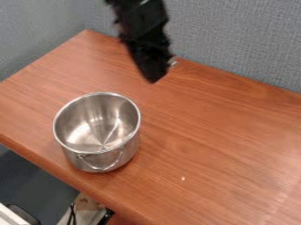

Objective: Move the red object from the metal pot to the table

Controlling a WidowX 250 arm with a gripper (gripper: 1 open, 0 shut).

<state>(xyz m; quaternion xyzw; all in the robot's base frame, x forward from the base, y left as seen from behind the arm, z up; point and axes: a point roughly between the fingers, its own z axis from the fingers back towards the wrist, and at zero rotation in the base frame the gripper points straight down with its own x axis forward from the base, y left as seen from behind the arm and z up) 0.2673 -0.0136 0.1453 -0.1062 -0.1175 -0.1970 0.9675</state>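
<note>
We cannot make out the red object anywhere: the metal pot (98, 131) shows only its shiny inside, and no red is visible at our gripper (153, 70). The dark, blurred fingers look pressed together, with nothing we can tell between them. The pot stands below and left of the fingertips, well apart, on the table (223, 141), near its front edge.

One camera looks down obliquely from high, fairly near, across the table (223, 132) toward the wall (235, 35).
</note>
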